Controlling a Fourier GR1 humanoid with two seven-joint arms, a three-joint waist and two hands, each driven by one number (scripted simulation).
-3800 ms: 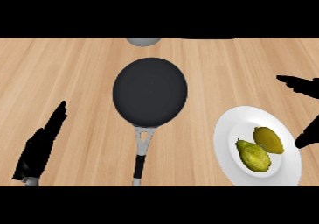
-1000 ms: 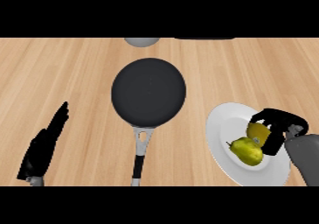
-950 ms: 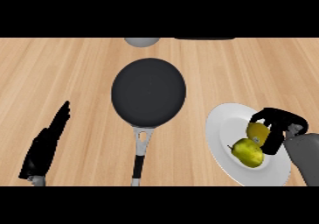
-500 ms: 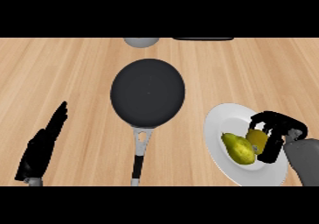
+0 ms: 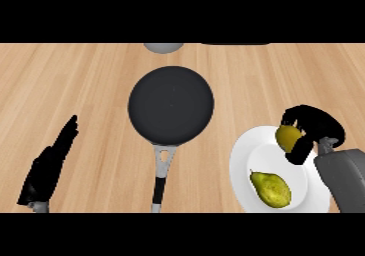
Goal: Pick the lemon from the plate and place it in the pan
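Since half a second ago the right robot hand (image 5: 309, 131) has come up toward the far rim of the plate (image 5: 248, 167) with the lemon (image 5: 287, 138) in it; the other yellow-green fruit, pear-shaped (image 5: 270, 188), now lies alone on the near half of the plate, shifted toward the view's lower edge.

Right robot hand: fingers and thumb curled round the lemon, covering its far and right sides. Only the lemon's left face shows. Lemon sits over the plate's upper right rim; whether it has cleared the plate surface I cannot tell from this steep angle.

Pan (image 5: 171, 107): dark, oval-looking, to the left of the plate and well apart from the hand, handle (image 5: 161, 177) pointing toward the robot. Nothing in it.

Left robot hand (image 5: 50, 165): fingers straight, resting at the lower left of the worktop (image 5: 81, 80). A grey object (image 5: 163, 47) shows at the far edge, cut off.

Risks, as judged:
- Lemon is round and mostly wrapped on one side only; it could roll out toward the open left side during the sideways carry.
- A low carry could catch the plate rim or the pan's edge.
- Release short of the pan's middle could let it roll off onto the worktop.
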